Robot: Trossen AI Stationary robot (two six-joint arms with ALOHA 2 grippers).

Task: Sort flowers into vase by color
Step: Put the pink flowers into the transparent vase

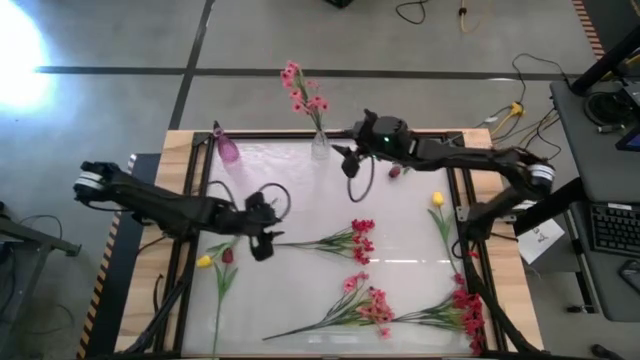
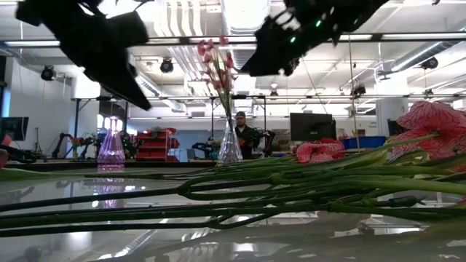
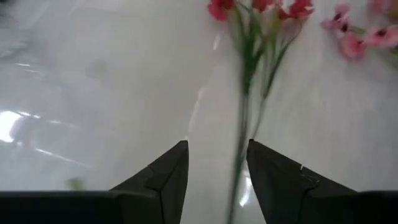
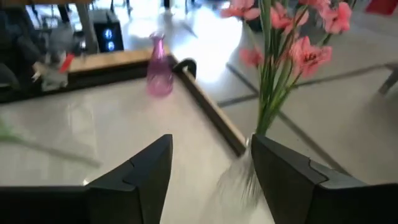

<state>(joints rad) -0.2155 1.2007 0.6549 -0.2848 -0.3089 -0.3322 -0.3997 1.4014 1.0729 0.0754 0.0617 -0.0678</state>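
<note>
Beside the clear vase (image 1: pixel 319 146) of pink flowers (image 1: pixel 301 90) at the desk's (image 1: pixel 300 200) far edge, the right gripper (image 1: pixel 350 160) hovers, fingers apart and empty. Nearer, the left gripper (image 1: pixel 264 240) hangs over a red spray's (image 1: pixel 340 240) stem end, fingers parted astride the stem. A purple vase (image 1: pixel 228 148) stands farther left.

In the left wrist view we see the red spray (image 3: pixel 261 9) cut off at the picture's edge, its stem (image 3: pixel 239 155) blurred between the dark fingers. In the right wrist view the clear vase (image 4: pixel 239 180) is a blur and its pink blossoms (image 4: pixel 298 37) run past the edge. In the low view the table's far side shows above the near stems, and both arms are cut off above.
</note>
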